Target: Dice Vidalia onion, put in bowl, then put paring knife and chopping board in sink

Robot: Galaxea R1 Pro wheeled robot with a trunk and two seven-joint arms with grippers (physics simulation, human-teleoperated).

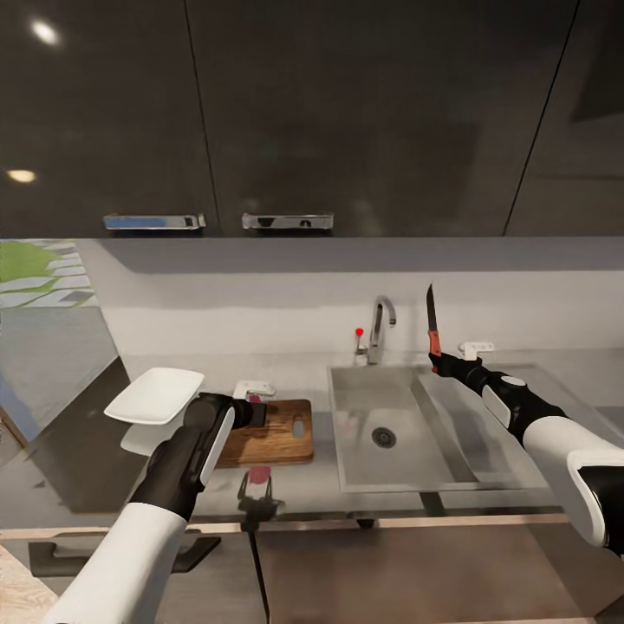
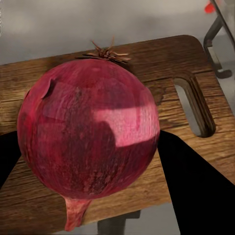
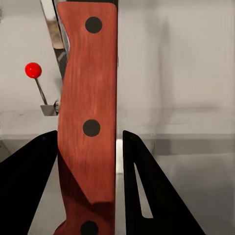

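Grey tabletop point(image 1: 520, 381): one chopping board point(image 1: 277, 433), one Vidalia onion point(image 2: 88, 132) being gripped by left end effector point(image 2: 88, 161); one paring knife point(image 1: 432, 325) being gripped upright by right end effector point(image 1: 440, 360).

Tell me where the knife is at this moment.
In the head view, the knife is held upright in the right gripper, above the right part of the sink, right of the faucet.

Dark glossy wall cabinets point(image 1: 347, 113) with chrome handles point(image 1: 287, 222) hang above a pale backsplash point(image 1: 286, 303).
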